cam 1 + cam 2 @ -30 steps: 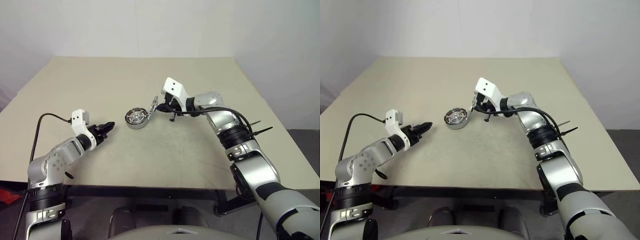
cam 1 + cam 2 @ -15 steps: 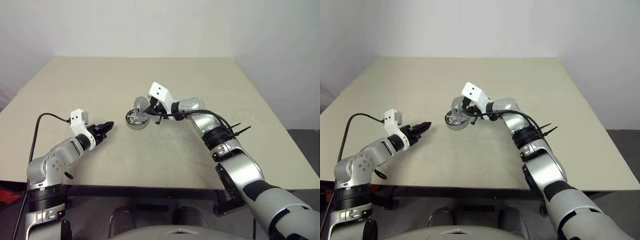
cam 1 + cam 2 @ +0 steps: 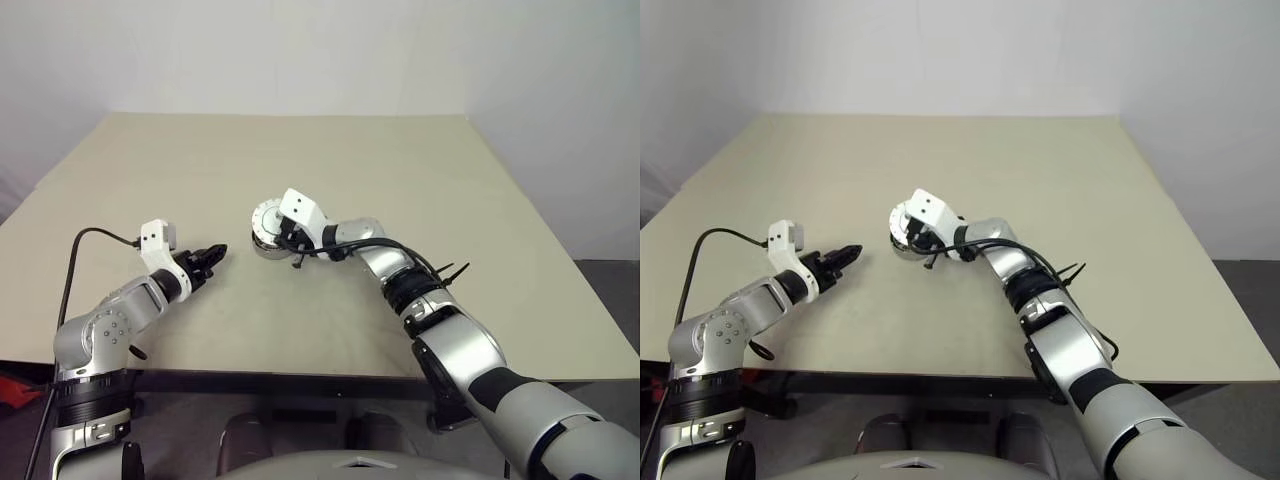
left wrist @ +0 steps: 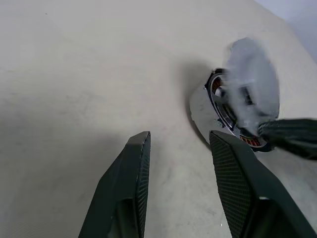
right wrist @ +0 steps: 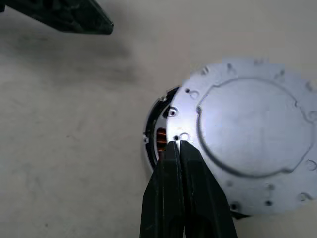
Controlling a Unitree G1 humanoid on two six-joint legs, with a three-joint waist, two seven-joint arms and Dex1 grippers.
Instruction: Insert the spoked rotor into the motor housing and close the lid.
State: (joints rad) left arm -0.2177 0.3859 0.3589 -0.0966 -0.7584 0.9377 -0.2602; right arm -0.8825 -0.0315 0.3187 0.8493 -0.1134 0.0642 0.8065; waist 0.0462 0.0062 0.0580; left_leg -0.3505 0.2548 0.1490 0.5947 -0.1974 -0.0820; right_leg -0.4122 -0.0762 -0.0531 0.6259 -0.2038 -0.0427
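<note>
Head views: a matte beige bench [image 3: 420, 180] with a smooth, flat top carries one small round metal motor housing [image 3: 262, 244] near its middle. A flat silver disc, the lid [image 3: 266, 216], sits over the housing, tilted and not quite square on it. The right claw [image 3: 282, 238] (black fingers, white camera block on the wrist) is at the lid's near edge, pinched tight on the rim. The left claw [image 3: 214, 254] rests low over the bench to the housing's left, well apart from it, fingers partly spread, holding nothing. A black cable loops off the left arm.

Left wrist view: two dark fingers [image 4: 129, 188] with a fine woven texture stand apart, w/ bare bench between them. Beyond, the housing [image 4: 223, 106] shows copper-coloured windings under the blurred grey lid [image 4: 252, 84].

Right wrist view: the lid [image 5: 247, 134] is dull cast metal, round, with a raised centre panel and small holes round the edge. It is offset from the housing [image 5: 157, 134], leaving a crescent of windings showing. The right fingers [image 5: 178, 193] meet on its rim.
</note>
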